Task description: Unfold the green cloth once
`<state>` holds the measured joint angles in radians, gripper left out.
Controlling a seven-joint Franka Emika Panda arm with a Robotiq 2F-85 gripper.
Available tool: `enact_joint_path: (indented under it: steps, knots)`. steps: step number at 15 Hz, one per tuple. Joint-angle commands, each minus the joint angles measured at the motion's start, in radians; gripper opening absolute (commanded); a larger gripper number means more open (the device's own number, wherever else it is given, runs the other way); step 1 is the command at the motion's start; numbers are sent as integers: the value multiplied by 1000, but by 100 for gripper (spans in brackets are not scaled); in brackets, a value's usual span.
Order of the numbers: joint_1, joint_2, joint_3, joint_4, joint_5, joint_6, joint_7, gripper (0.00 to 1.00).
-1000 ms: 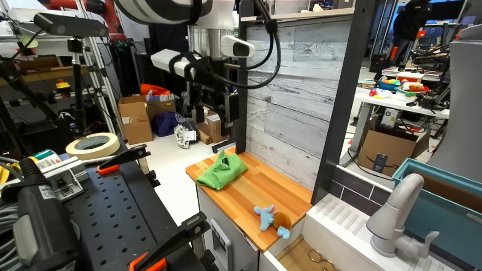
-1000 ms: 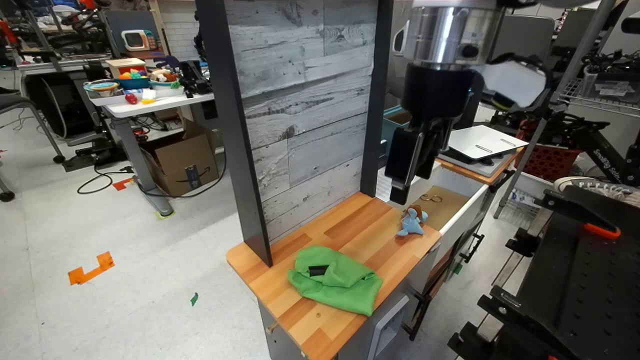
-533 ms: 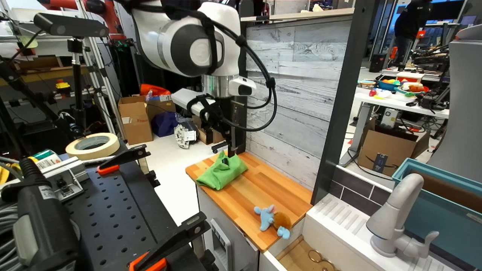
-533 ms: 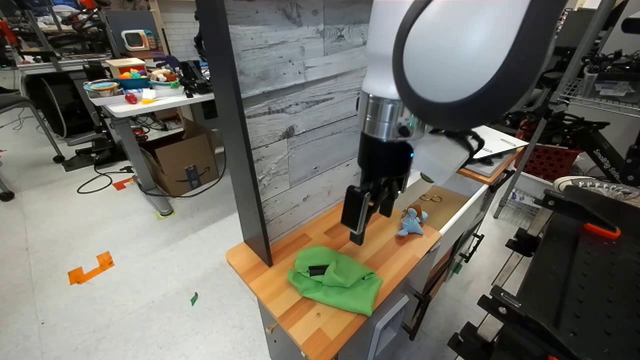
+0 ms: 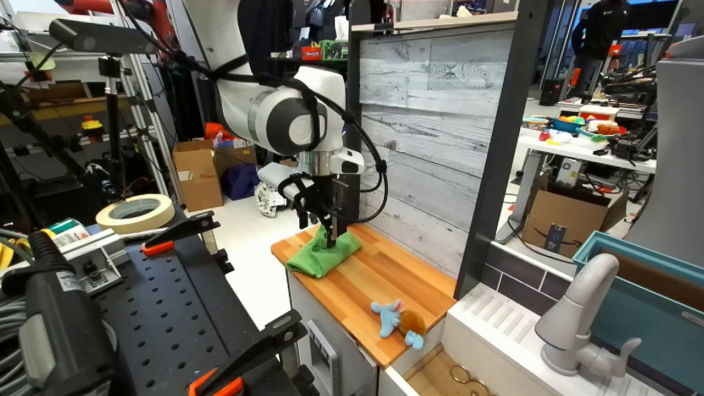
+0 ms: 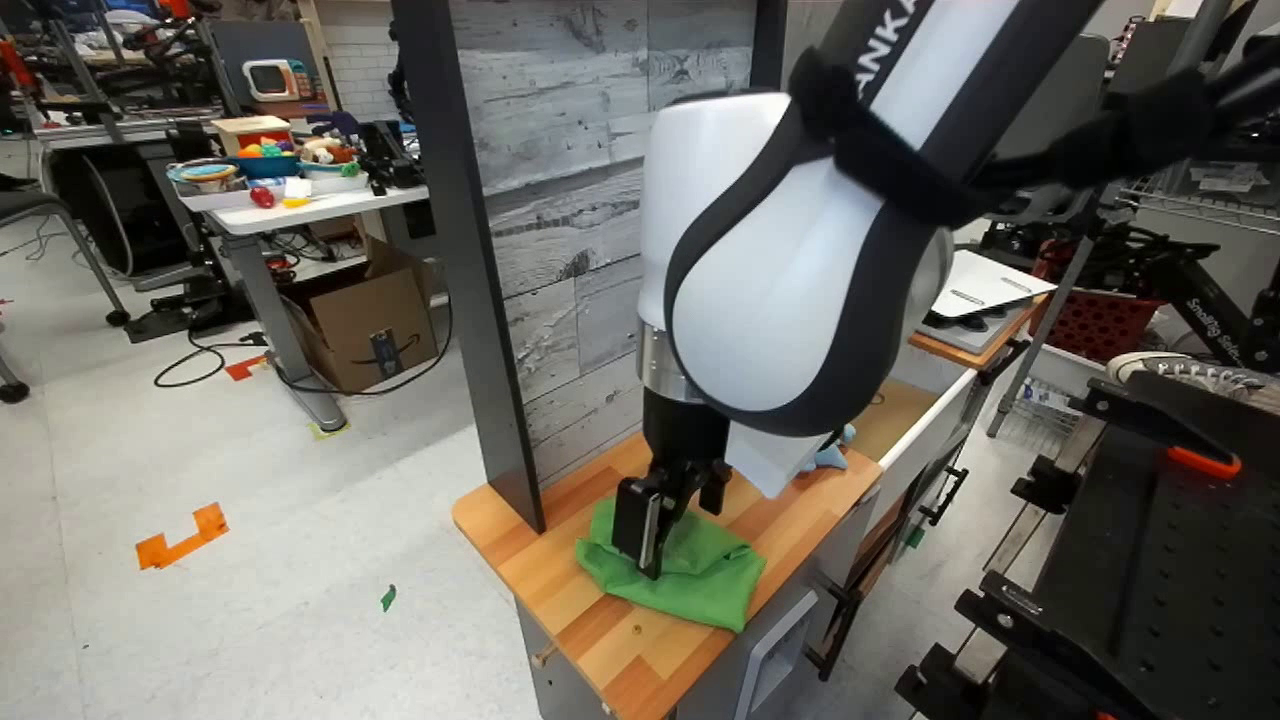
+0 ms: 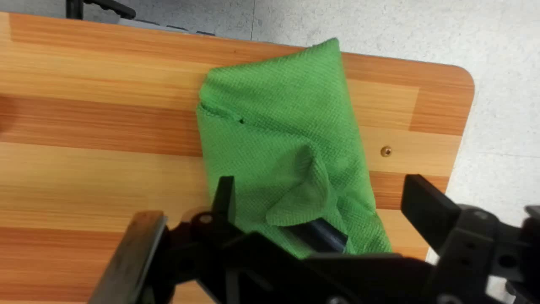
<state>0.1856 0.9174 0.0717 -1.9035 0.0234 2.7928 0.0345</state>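
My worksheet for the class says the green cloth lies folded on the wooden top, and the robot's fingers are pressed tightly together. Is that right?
Not quite: the fingers are not pressed together but spread wide apart, as the wrist view shows. The green cloth does lie folded on the wooden top.

Wood tabletop (image 5: 379, 272): grn cloth (image 7: 278, 139) one end, blue/brn toy (image 5: 410, 320) opp. end.

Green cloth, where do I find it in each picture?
In an exterior view: green cloth, just left of centre, lower half.
In an exterior view: green cloth, low, slightly right of centre.
Wrist view: green cloth, large, in the middle.
Shared landmark: wooden tabletop under it.
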Motion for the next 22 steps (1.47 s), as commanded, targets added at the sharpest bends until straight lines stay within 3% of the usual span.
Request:
enact_joint_path:
  steps: [1,2,4,12,17,22]
  knots:
    - [26,74,-11,96,-11,-15,31,100]
    - [34,88,-17,112,-12,-8,39,75]
    - [41,105,-21,134,-13,-10,44,65]
    - [49,126,-29,167,-16,-10,48,3]
    - [57,107,-49,154,-24,-9,55,1]
    - [40,4,-90,79,-27,47,76,1]
